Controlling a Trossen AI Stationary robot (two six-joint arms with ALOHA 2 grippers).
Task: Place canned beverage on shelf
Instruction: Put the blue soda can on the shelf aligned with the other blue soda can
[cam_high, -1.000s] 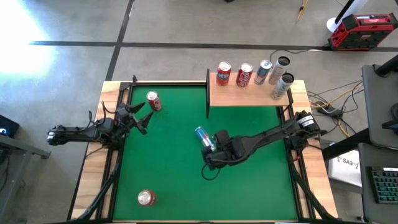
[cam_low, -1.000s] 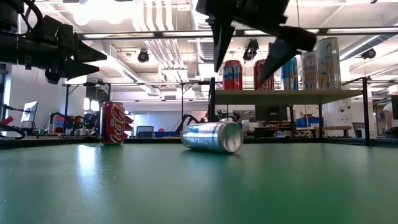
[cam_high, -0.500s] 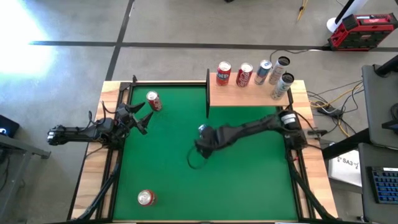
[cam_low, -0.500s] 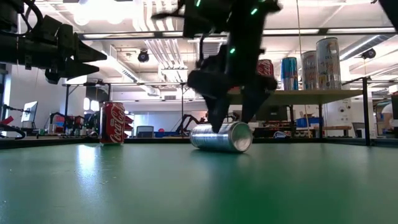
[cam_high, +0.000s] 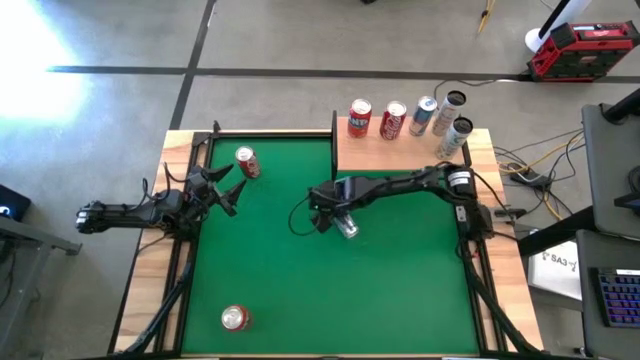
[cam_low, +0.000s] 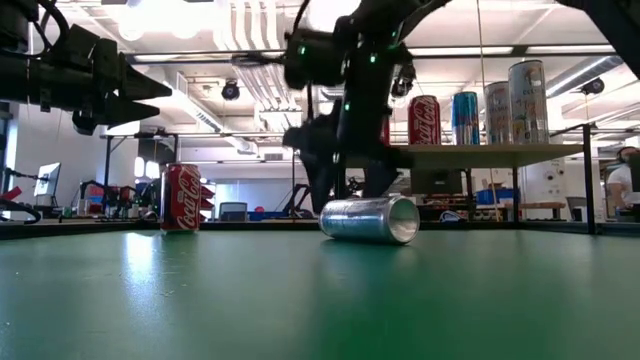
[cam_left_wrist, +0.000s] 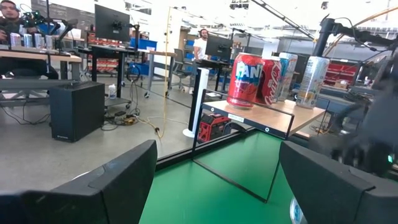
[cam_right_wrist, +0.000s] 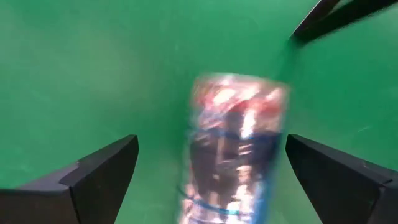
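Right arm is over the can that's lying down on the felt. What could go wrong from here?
The silver can lies on its side on the green felt, so it may roll away if one finger touches first. The right gripper is open, with the can between its fingers but off-centre, so a close could clip it askew. The shelf already carries five standing cans, so a tilted placement could topple them.

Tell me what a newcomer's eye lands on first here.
The right hand, open, poised over a silver can lying on its side mid-table. Behind it, five upright cans line the wooden shelf at the far right corner.
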